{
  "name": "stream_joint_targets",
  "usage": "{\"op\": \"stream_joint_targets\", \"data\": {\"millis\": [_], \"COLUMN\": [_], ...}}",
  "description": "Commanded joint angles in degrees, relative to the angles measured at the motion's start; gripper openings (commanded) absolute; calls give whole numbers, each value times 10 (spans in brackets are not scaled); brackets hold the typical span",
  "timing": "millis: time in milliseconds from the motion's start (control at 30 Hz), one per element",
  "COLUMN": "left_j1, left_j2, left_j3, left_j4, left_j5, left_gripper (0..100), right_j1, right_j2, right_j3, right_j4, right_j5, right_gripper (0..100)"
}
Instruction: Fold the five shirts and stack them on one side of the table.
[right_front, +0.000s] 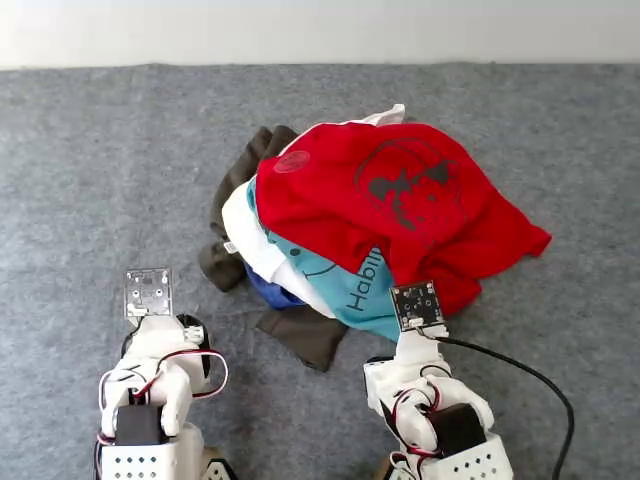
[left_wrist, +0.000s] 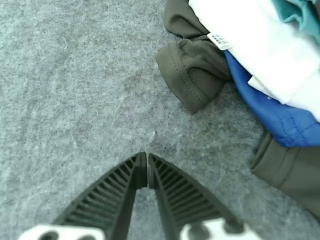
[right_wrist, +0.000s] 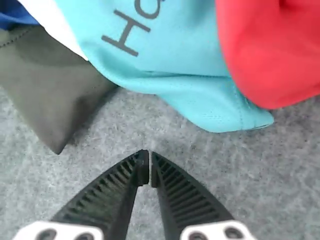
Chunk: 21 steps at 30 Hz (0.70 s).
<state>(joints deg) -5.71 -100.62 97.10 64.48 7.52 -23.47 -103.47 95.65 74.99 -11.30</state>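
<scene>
A heap of shirts lies mid-table: a red shirt (right_front: 400, 205) on top, a teal shirt (right_front: 350, 285) under it, then a white shirt (right_front: 250, 235), a blue shirt (right_front: 268, 292) and a dark olive shirt (right_front: 305, 335). My left gripper (left_wrist: 148, 172) is shut above bare carpet, short of the olive shirt's sleeve (left_wrist: 192, 75). My right gripper (right_wrist: 149, 170) is shut too, just in front of the teal shirt's hem (right_wrist: 200, 95) and the red shirt (right_wrist: 270, 50). In the high view both arms sit at the near edge, left arm (right_front: 150, 380) and right arm (right_front: 425, 390).
Grey carpet (right_front: 100, 180) covers the table, with open room left and right of the heap. A black cable (right_front: 520, 375) runs from the right arm toward the near right edge. A pale wall (right_front: 320, 30) bounds the far side.
</scene>
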Motion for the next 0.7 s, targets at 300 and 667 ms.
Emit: {"op": "stream_joint_targets", "data": {"millis": [300, 667], "left_j1": [-2, -2], "left_j2": [1, 1], "left_j3": [-4, -4], "left_j4": [-6, -6], "left_j5": [4, 4], "left_gripper": [16, 16], "right_j1": [100, 121], "right_j2": [-4, -2], "right_j3": [0, -182], "right_j4": [-19, -29], "right_j5": [-5, -1], "right_gripper": [187, 186]}}
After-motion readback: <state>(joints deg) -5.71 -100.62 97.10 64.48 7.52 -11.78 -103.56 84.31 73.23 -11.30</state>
